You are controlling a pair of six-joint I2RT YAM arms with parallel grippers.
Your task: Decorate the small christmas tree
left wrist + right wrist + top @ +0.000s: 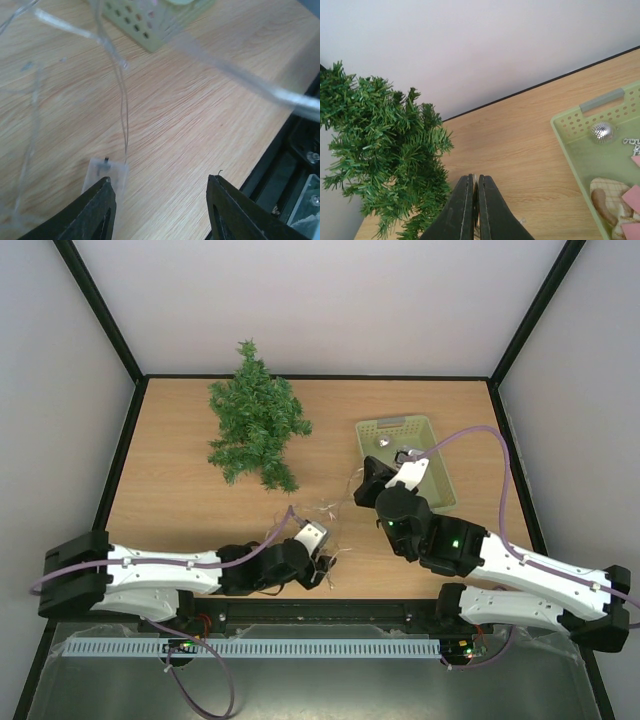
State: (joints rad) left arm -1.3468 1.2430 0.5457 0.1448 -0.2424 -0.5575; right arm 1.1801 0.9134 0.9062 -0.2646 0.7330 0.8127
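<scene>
**The tree sits left of the basket, and both pincers are away from it**
The small christmas tree (255, 425) rests on the counter (170, 490), well to the left of the pale green basket (398, 423). We judge it light, with soft and springy branches, so the middle stem is the firm place to hold. The right pincer (476, 176), fingers pressed together, hovers at the basket's left side, apart from the tree. The left pincer (162, 184) has its fingers apart, left of the basket and nearer the arms, over a thin clear wire (122, 100).

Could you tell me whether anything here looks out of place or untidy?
Yes: a thin clear wire strand sprawls tangled over the wooden table by the left gripper, while the dark green bristly small christmas tree carries no decoration.
</scene>
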